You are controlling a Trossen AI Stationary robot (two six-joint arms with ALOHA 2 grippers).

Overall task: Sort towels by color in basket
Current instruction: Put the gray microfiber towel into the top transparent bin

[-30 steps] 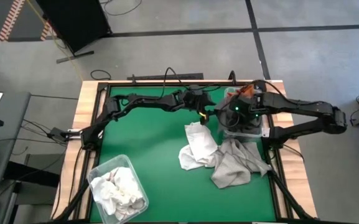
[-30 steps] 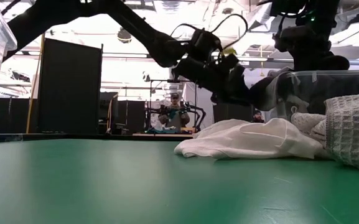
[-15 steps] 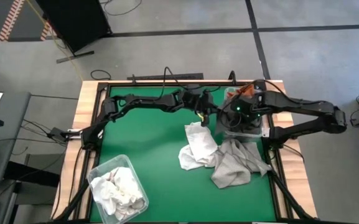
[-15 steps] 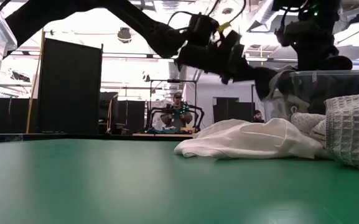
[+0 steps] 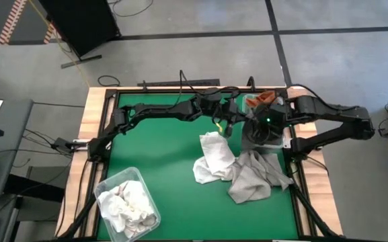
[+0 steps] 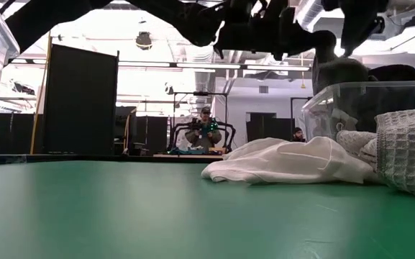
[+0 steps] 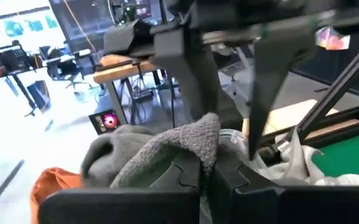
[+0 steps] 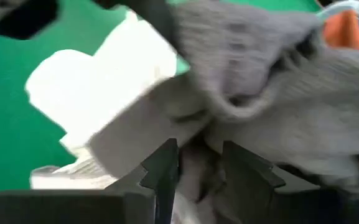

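A dark grey towel [image 7: 160,146] hangs bunched over the clear bin [image 6: 321,108] at the table's far right, with both grippers on it. My left gripper [image 7: 207,168] reaches in level from the table's left and is shut on it. My right gripper [image 8: 198,158] comes down from above the bin [image 5: 282,144], part open round the dark grey towel [image 8: 260,74]. An orange towel [image 5: 264,99] lies in the bin's far end. White towels [image 5: 215,158] and a light grey one [image 5: 254,176] lie heaped on the green mat. My left gripper pinches a folded edge of the dark grey towel [image 7: 199,140] between its two fingers, coming level from the table's left. The cloth stands up bunched beyond the fingertips. My right gripper pinches a bunch of the same towel [image 8: 201,134] between its fingers [image 8: 167,165], slanting down from above; several layers hang round them, above the bin.
A second clear bin [image 5: 126,202] full of white towels stands at the near left corner. The heap of white towels [image 6: 286,162] and the light grey waffle cloth [image 6: 408,151] lie just before the far-right bin. A person shows far off in the room behind.
Both grippers have risen. My left gripper has gone up and toward the right-hand bin, levelling out as it climbed. The dark grey towel has come up with them and now hangs higher over the bin's rim.
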